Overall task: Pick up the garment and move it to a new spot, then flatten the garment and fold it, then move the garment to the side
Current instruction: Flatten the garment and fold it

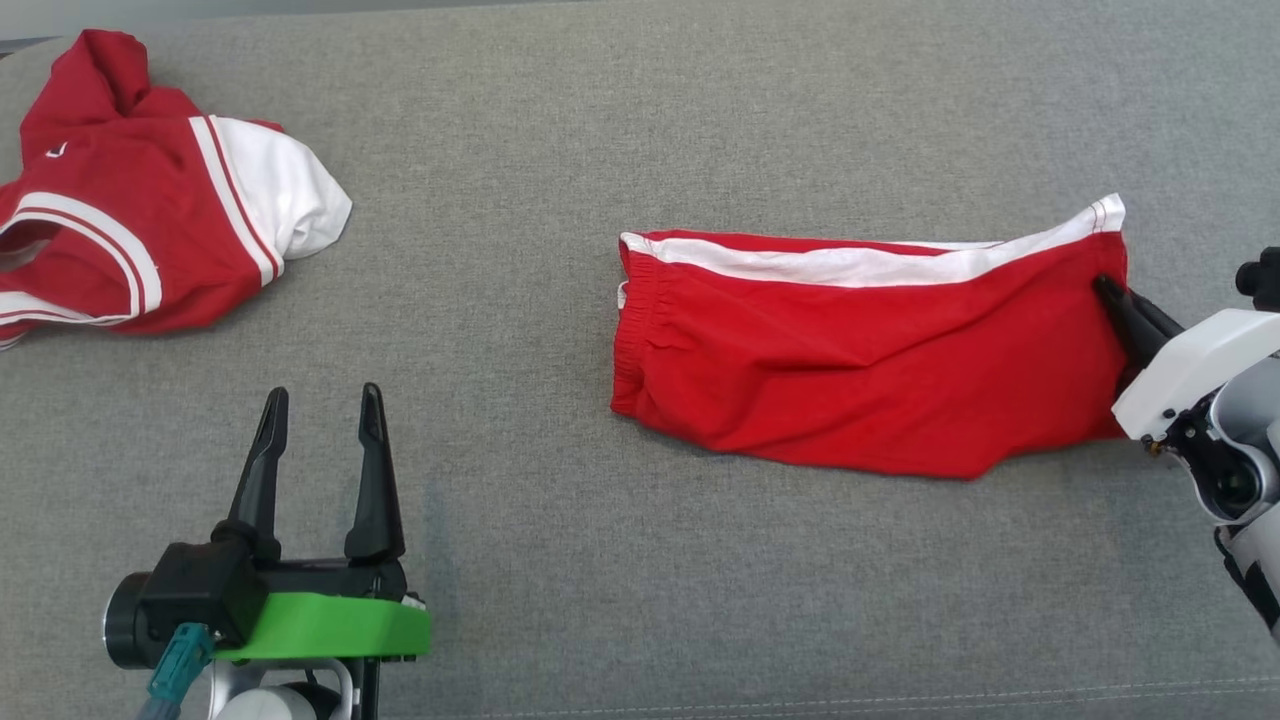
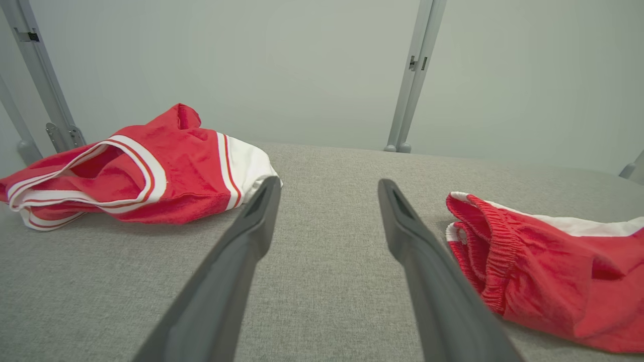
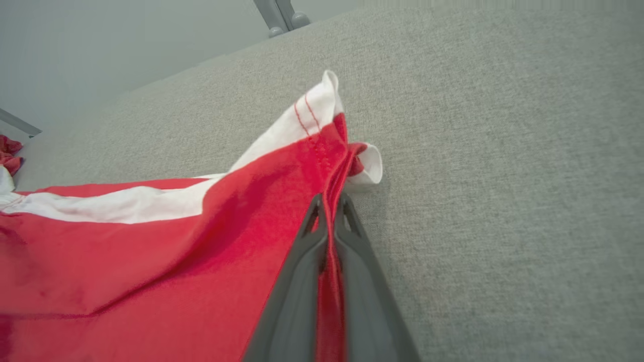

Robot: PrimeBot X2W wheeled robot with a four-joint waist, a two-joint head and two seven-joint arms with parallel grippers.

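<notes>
Far left lies a crumpled red-and-white jersey [image 1: 150,215]; your left gripper [image 1: 322,395] stands wide open and empty below it, while the red shorts [image 1: 860,365] lie right of centre on the grey cloth surface [image 1: 560,560], their right hem [image 1: 1105,245] pinched in your closed right gripper [image 1: 1108,290]. Lifting by that one thin hem could let it slip free or bunch the shorts. The right wrist view shows both fingers [image 3: 302,271] sandwiching the hem; the head view shows merely dark tips at the edge.

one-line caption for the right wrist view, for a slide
The right hand shut on the hem of the red shorts, which lie on the grey cloth surface.
</notes>
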